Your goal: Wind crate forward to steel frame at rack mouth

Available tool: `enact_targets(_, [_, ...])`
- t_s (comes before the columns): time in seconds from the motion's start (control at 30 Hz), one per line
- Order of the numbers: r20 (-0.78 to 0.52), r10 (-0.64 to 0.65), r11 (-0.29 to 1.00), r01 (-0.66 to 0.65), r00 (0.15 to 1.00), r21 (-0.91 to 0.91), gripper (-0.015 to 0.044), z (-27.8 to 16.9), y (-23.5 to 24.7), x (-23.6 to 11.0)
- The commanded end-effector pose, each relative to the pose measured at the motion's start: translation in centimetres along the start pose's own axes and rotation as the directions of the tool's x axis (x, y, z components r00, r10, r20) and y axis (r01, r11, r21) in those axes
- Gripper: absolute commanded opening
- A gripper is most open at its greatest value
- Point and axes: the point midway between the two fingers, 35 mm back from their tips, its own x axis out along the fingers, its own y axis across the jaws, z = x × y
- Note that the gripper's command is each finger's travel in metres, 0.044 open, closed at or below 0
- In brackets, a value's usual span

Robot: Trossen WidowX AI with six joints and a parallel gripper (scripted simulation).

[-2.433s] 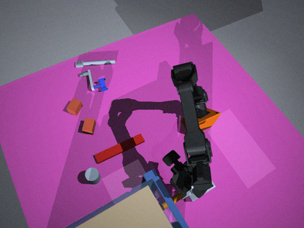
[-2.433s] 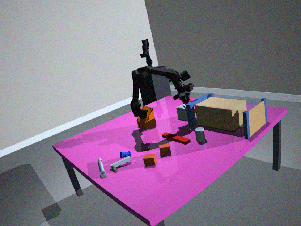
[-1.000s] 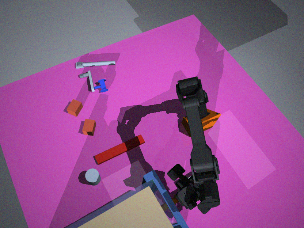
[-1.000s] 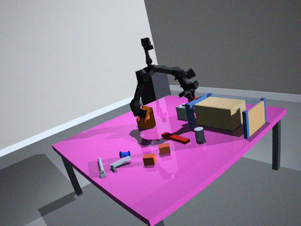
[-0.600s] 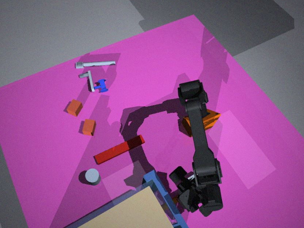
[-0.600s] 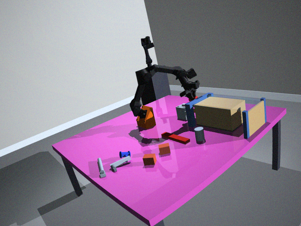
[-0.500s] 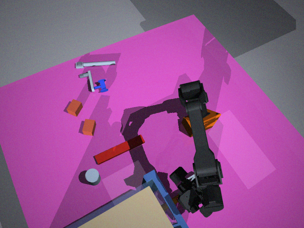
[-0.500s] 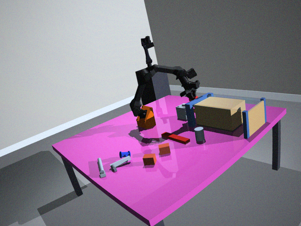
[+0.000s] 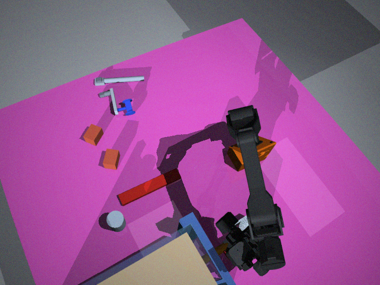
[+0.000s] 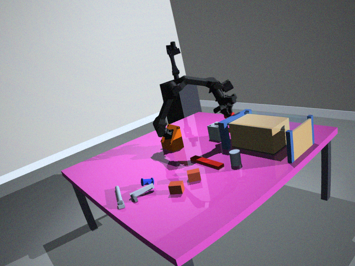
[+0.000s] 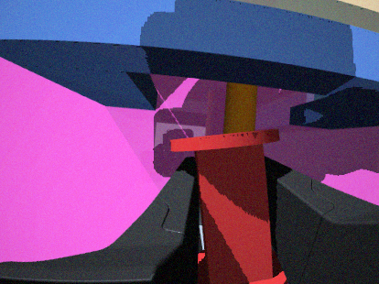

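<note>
My gripper (image 11: pixel 220 163) (image 9: pixel 235 250) (image 10: pixel 228 112) is shut on the red knob (image 11: pixel 236 216) of a crank handle. The orange strap (image 11: pixel 240 108) (image 9: pixel 220 249) runs from the winch toward the blue frame (image 11: pixel 86 13) (image 9: pixel 196 231) (image 10: pixel 225 136) at the mouth of the cubby. The grey winch (image 10: pixel 213 131) stands on the pink bench just in front of that frame, below my hand. The tan crate (image 10: pixel 257 133) (image 9: pixel 158 263) sits flat inside the cubby, its front close behind the frame.
A red bar (image 9: pixel 142 190) (image 10: pixel 207 162), a grey cylinder (image 9: pixel 114 219) (image 10: pixel 235 158) and two orange cubes (image 9: pixel 93 134) (image 9: pixel 110 158) lie on the bench. A grey crank with a blue knob (image 9: pixel 127 107) (image 10: pixel 146 181) and a grey rod (image 9: pixel 122 79) (image 10: pixel 118 196) lie farther off. An orange block (image 9: pixel 266 149) sits at the arm's foot.
</note>
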Motion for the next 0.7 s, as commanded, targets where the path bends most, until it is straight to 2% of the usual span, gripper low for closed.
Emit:
enact_targets(0.0, [-0.005,0.051,0.999,-0.051,0.999,0.004,0.0000,-0.5,2.4,-0.4])
enact_targets(0.67, [-0.006,0.053,0.999,-0.053,0.999,0.004,0.0000,-1.5,4.6,-1.0])
